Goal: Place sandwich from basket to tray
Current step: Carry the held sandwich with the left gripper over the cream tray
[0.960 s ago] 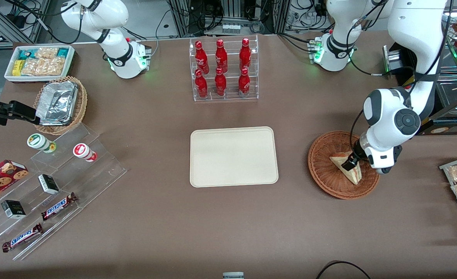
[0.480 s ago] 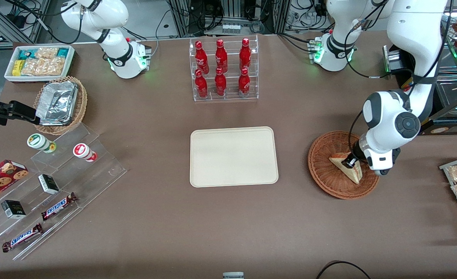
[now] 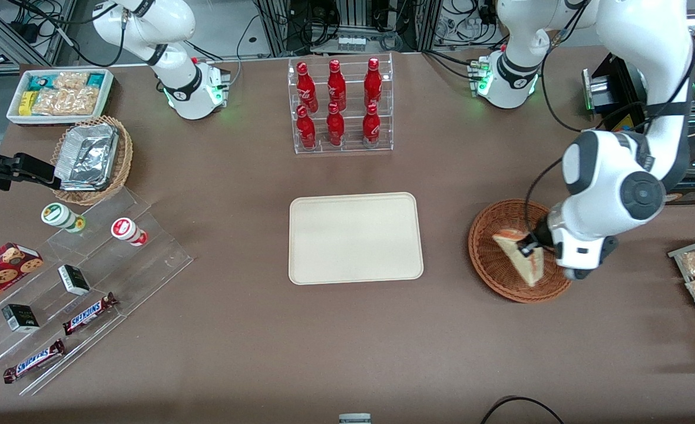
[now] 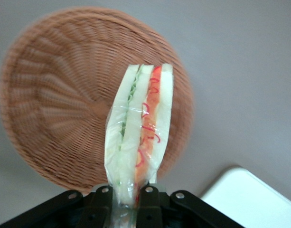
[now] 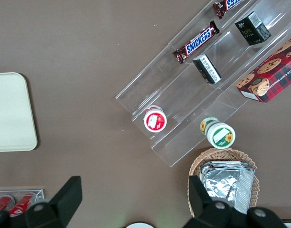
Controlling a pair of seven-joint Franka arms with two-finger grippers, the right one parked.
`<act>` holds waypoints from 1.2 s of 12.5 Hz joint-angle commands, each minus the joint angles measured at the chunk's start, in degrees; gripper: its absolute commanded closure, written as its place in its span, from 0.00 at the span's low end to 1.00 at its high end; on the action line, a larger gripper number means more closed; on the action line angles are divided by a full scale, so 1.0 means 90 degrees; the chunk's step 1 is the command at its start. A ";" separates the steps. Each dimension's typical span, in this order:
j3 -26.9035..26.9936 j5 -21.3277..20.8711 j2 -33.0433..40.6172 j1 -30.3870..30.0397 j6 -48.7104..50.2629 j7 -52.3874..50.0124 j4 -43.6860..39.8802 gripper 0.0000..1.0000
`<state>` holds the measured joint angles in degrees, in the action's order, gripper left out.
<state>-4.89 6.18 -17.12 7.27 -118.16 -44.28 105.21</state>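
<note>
The end effector (image 3: 528,247) was clamped on the sandwich (image 3: 519,257) — held clear above the basket (image 3: 489,259) — with the tray (image 3: 355,238) well apart on the surface (image 3: 347,341).

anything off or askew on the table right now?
Nothing stands out. The gripper is shut on the wrapped sandwich, held above the basket. The tray sits flat and bare; bottles stand upright in their rack.
</note>
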 commanded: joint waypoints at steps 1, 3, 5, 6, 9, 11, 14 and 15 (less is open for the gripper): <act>-0.0693 0.0007 -0.0518 0.0042 0.0072 0.0008 -0.0488 1.00; -0.1018 -0.0517 -0.0996 0.0526 0.0082 -0.0224 -0.0984 1.00; -0.1009 -0.0938 -0.1533 0.1152 0.0072 -0.0878 -0.1453 1.00; -0.1019 -0.1134 -0.1768 0.1406 0.0072 -0.1190 -0.1678 1.00; -0.0999 -0.1292 -0.2266 0.2168 0.0072 -0.1875 -0.2303 1.00; -0.0980 -0.1505 -0.2657 0.2608 0.0072 -0.2324 -0.2792 1.00; -0.0999 -0.1917 -0.2863 0.3029 0.0062 -0.2814 -0.2891 1.00; -0.0989 -0.1927 -0.2883 0.3088 0.0062 -0.2814 -0.2891 1.00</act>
<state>-14.48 -9.58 -41.78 33.55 -118.45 -68.04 81.57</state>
